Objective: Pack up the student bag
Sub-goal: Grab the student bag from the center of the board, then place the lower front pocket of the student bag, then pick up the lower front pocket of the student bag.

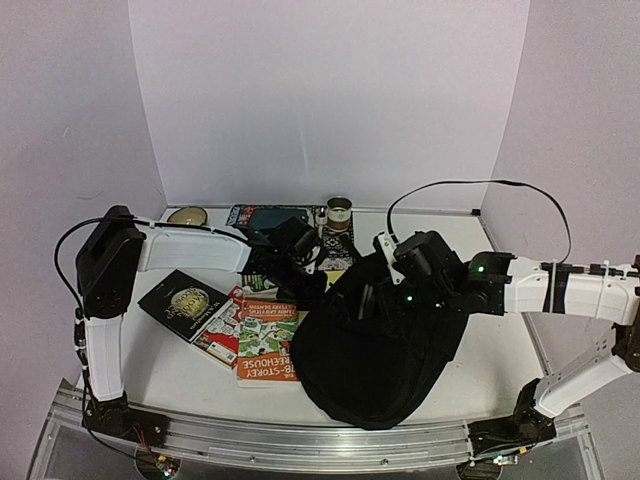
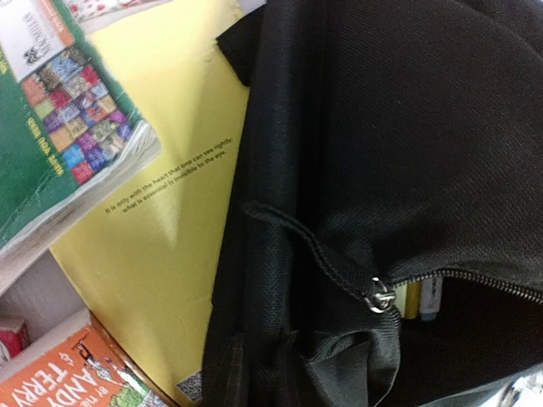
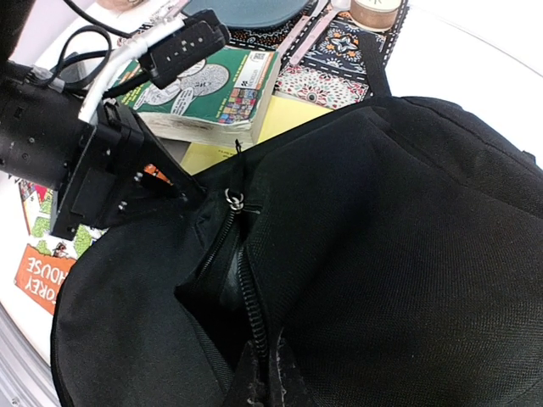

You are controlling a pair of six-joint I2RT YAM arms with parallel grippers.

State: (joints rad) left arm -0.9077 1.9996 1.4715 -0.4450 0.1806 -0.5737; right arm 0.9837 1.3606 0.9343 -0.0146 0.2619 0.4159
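Top external view: the student bag (image 1: 385,350) is seen lying at the middle of the surface (image 1: 500,350), with the books (image 1: 265,330) touching its left side. In the right wrist view the left tool (image 3: 193,192) appears clenched on the bag's rim beside the zipper pull (image 3: 234,201). The right tool (image 3: 254,386) is pinched shut on the fabric lower along the partly open zipper. Opening the bag is judged to be the step in hand. Next, the mouth should be drawn wider before any book is fetched.
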